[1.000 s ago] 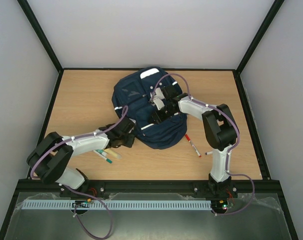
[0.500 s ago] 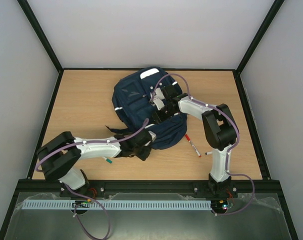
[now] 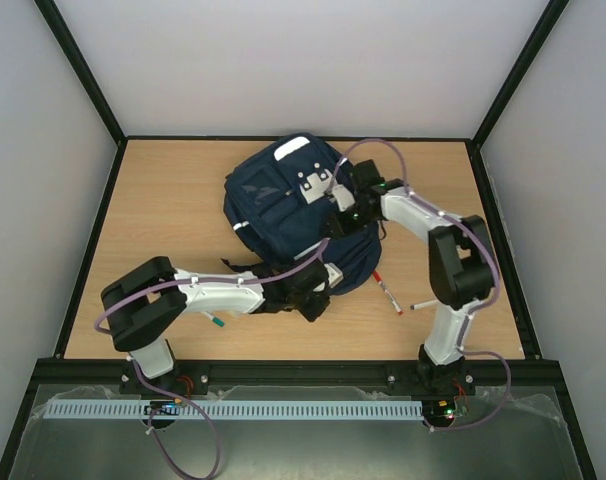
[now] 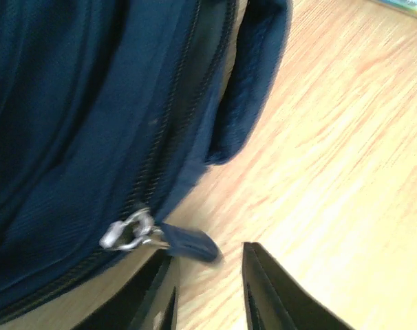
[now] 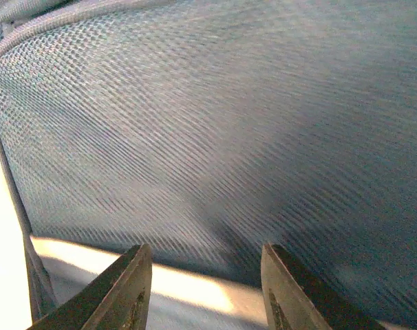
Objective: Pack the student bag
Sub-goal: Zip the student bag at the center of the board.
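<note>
The large navy-blue fabric student bag (image 3: 283, 205) with its white patches is lying in the middle of the light wooden table (image 3: 173, 200), a little toward the far side. I am working on its near edge, where a silver metal zip pull (image 4: 129, 230) with a navy fabric tab (image 4: 189, 245) is sitting on the zip line. I judge this to be the zip-handling step. My left gripper (image 4: 208, 292) is hovering just short of that tab with its jaws a little apart and nothing pinched, so next I need to nudge forward, close on the tab and draw it along the track. My right gripper (image 5: 205, 285) is standing about half open against the bag's far-right side, facing blue mesh cloth; I cannot tell whether it is touching. A red-and-white pen (image 3: 386, 291) and a green-capped marker (image 3: 215, 321) are waiting on the table.
</note>
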Available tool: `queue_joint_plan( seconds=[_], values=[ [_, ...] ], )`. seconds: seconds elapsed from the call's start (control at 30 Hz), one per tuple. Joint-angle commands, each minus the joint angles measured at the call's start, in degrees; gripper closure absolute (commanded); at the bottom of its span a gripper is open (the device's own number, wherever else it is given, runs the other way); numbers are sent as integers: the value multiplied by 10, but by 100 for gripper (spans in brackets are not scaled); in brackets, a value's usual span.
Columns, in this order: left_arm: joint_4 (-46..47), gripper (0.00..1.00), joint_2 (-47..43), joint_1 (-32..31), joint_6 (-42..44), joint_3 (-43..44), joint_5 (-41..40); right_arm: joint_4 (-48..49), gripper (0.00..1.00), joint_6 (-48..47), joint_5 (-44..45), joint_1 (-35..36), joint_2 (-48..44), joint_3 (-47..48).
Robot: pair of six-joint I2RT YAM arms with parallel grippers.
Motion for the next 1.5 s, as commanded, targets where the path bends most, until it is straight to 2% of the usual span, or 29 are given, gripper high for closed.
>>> queue_joint_plan(
  seconds=[0.0, 0.17, 0.33, 0.47, 0.67, 0.77, 0.87, 1.03, 1.13, 1.23, 1.33, 1.47],
  values=[
    [-44, 63, -28, -15, 50, 28, 6, -76, 54, -45, 63, -30, -109, -29],
    [-137, 49, -117, -13, 104, 41, -16, -90, 51, -80, 103, -32, -242, -112],
    [-179, 45, -175, 27, 176, 49, -40, -92, 49, -109, 122, -32, -344, -194],
    [-179, 47, -173, 65, 238, 47, -23, -82, 46, -141, 135, -31, -404, -253],
    [-174, 50, -115, 83, 287, 67, -32, -100, 47, -156, 171, -31, -418, -288],
    [-165, 50, -98, 97, 306, 73, 7, -80, 47, -161, 180, -30, -439, -320],
    [-149, 50, -87, 99, 317, 67, 23, -66, 47, -170, 178, -31, -433, -341],
    [-132, 50, -44, 101, 328, 82, 27, -54, 48, -164, 174, -30, -366, -329],
    [-146, 52, -21, 109, 338, 97, 64, -46, 48, -156, 173, -31, -335, -317],
    [-130, 52, -25, 112, 344, 74, 90, -38, 48, -150, 184, -30, -310, -308],
    [-110, 51, -23, 112, 348, 48, 91, -27, 48, -146, 193, -30, -288, -301],
    [-107, 54, 8, 112, 343, 61, 70, -24, 48, -138, 187, -31, -259, -285]
  ],
)
